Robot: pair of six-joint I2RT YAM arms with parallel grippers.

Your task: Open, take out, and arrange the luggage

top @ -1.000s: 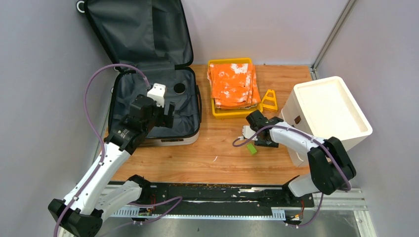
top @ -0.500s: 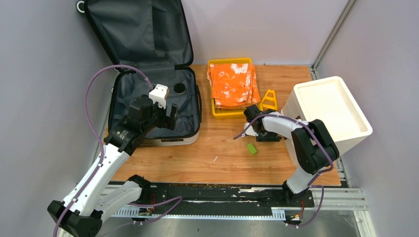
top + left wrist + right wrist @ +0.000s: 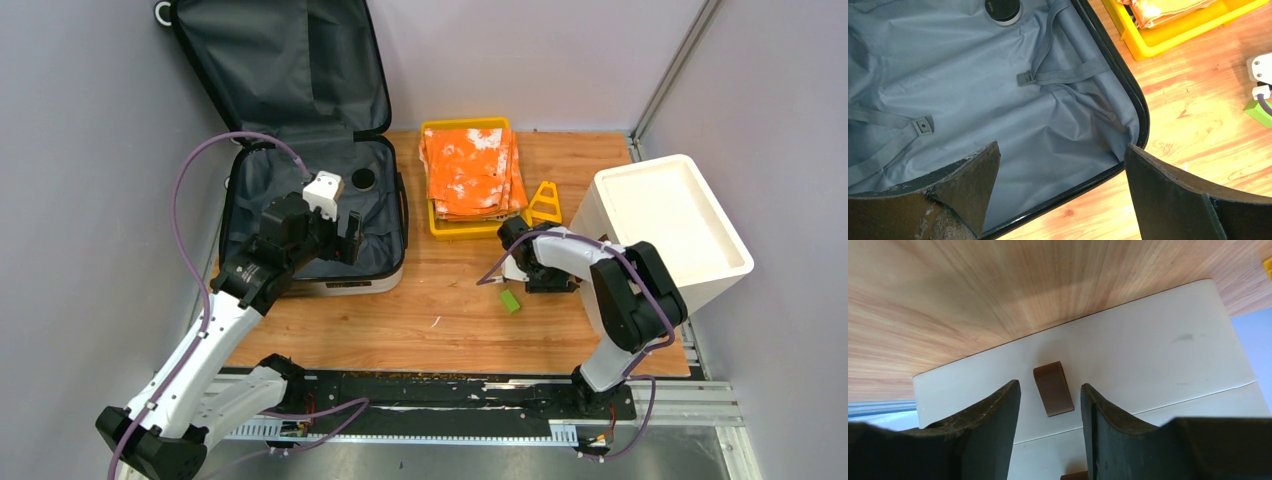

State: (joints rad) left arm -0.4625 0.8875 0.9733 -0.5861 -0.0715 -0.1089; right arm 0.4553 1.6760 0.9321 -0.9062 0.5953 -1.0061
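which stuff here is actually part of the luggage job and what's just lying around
Job: luggage, round dark object inside it.
Lying about: yellow tray, orange cloth in it, yellow triangle, green block, white box.

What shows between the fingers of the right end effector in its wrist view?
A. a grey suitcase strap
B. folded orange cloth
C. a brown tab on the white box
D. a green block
C: the right wrist view frames a brown tab on the white box in the gap of the right end effector, with white surface showing on either side of the tab.
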